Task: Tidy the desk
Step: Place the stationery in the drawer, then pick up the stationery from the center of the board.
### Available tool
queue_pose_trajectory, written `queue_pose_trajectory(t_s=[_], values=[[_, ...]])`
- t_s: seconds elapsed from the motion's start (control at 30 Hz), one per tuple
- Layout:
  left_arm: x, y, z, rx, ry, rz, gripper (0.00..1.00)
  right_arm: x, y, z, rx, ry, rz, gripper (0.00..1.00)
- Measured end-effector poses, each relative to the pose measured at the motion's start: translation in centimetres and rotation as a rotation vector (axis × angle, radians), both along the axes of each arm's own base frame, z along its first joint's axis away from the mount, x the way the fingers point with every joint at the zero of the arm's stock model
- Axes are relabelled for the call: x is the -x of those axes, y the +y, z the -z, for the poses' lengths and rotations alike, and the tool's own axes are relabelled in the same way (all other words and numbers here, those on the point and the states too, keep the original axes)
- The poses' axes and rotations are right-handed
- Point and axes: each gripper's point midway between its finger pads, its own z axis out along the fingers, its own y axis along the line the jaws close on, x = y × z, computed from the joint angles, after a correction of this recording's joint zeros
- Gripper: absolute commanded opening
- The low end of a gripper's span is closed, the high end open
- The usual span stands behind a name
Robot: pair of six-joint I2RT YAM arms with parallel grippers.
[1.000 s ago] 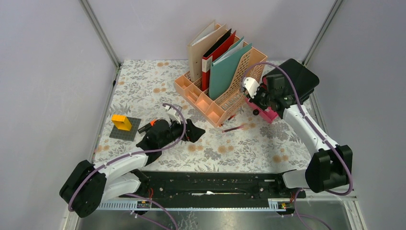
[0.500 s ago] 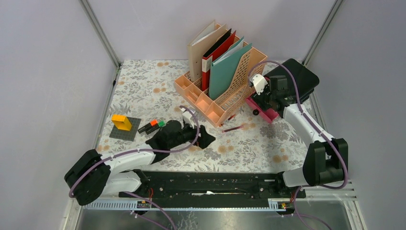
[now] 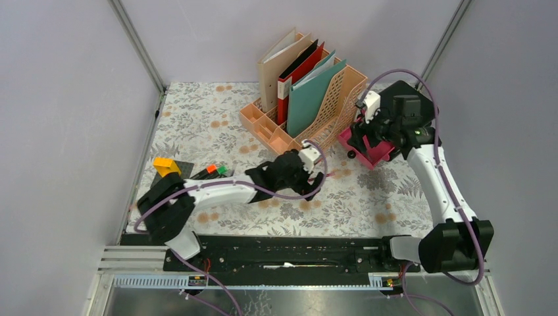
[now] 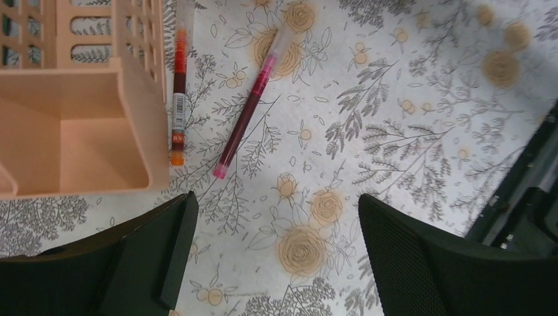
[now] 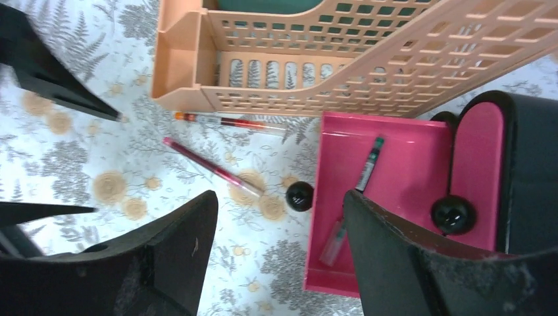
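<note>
Robot lab test booth: grey panel walls (image 3: 59, 99), aluminium corner posts (image 3: 136, 43), floral-cloth desk (image 3: 197, 112), arm mounting rail (image 3: 289, 253).

The top camera looks down from high behind the near edge, taking in the whole desk (image 3: 197, 118). Both wrist cameras face down, close to its surface, and share the pink pen (image 4: 253, 105) beside the peach rack (image 4: 151, 125).
</note>
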Motion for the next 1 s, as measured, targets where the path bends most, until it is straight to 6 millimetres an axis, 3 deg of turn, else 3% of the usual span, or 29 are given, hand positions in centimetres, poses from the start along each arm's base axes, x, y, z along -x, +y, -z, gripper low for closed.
queue_pose_trajectory(t_s=[0.1,0.27,0.37,0.73,1.0], values=[[-0.7,-1.3,1.2,-0.084,-0.007,0.012,0.91,0.9,-0.7,-0.6,-0.062,0.025,0.015,0.77],[-0.8,-2.3,3.4,-0.190,-0.001,0.046,0.80,1.1,-4.5,0.5,-0.123,0.067,0.133,0.77],[-1.2,-2.8,4.7,-0.242,-0.001,0.061,0.72,1.7,-4.5,1.5,-0.137,0.100,0.135,0.77],[-3.3,-4.4,8.3,-0.389,-0.034,0.109,0.52,2.1,-3.8,1.6,-0.173,0.114,0.101,0.76],[-4.5,-4.7,8.2,-0.390,-0.036,0.092,0.34,2.4,-3.3,1.6,-0.195,0.119,0.076,0.74]])
